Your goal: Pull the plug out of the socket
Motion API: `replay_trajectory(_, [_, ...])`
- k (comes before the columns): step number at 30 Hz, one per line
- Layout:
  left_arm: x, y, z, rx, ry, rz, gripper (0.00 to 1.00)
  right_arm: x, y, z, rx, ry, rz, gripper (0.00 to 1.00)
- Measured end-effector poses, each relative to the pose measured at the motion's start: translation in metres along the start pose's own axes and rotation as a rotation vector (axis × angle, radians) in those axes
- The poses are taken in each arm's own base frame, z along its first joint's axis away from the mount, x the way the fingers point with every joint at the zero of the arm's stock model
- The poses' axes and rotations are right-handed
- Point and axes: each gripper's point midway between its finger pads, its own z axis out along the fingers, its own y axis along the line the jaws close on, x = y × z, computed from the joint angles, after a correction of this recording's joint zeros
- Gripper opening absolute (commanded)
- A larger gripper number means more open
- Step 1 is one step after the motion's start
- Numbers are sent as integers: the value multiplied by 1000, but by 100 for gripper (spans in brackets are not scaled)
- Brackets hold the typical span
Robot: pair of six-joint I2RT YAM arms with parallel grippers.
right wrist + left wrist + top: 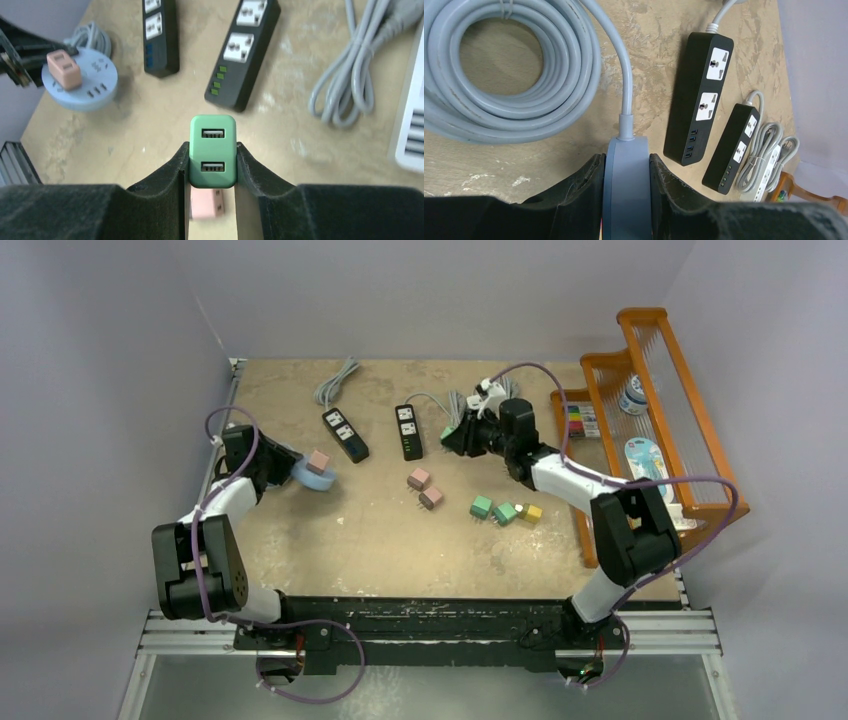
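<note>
The table [300,550] bore an orange rack [690,390] along its right edge. A grey cable [509,70] lay coiled at the left. Two black strips [345,434] lay side by side at the back middle, with a white strip [412,125] further right. The left gripper [626,162] was clamped on the rim of the round blue socket [87,82] near the table's left side. A pink plug [64,69] sat plugged into the socket's top face. Well apart from it, just right of the black strips, the right gripper [212,157] was closed on the sides of a green plug [213,145], whose USB ports faced the wrist camera. Loose plugs [431,498] lay mid-table.
</note>
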Motion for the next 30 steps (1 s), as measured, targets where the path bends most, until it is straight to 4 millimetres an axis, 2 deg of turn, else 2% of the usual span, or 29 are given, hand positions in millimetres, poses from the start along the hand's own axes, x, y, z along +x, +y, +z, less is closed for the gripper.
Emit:
replay_trajectory(4, [5, 0, 3, 3, 25, 3, 0, 26, -9, -24, 31, 33, 27, 0])
replay_trajectory(8, [13, -2, 6, 7, 49, 16, 0, 53, -32, -37, 90, 88, 83, 1])
replay_trajectory(15, [41, -26, 8, 66, 112, 85, 0, 88, -73, -58, 208, 146, 192, 25])
replay_trajectory(17, [52, -34, 7, 87, 137, 104, 0, 91, -81, -62, 231, 147, 214, 38])
replay_trajectory(19, [61, -40, 6, 106, 160, 120, 0, 93, -89, -65, 253, 145, 235, 57])
replay_trajectory(21, [66, -45, 5, 120, 174, 129, 0, 93, -94, -67, 279, 138, 250, 67])
replay_trajectory(23, [67, -48, 5, 128, 179, 134, 0, 92, -98, -68, 294, 131, 248, 73])
replay_trajectory(26, [67, -51, 5, 134, 179, 139, 0, 88, -99, -69, 305, 119, 232, 77])
replay_trajectory(30, [69, -53, 6, 139, 181, 158, 0, 65, -87, -69, 262, 51, 189, 80])
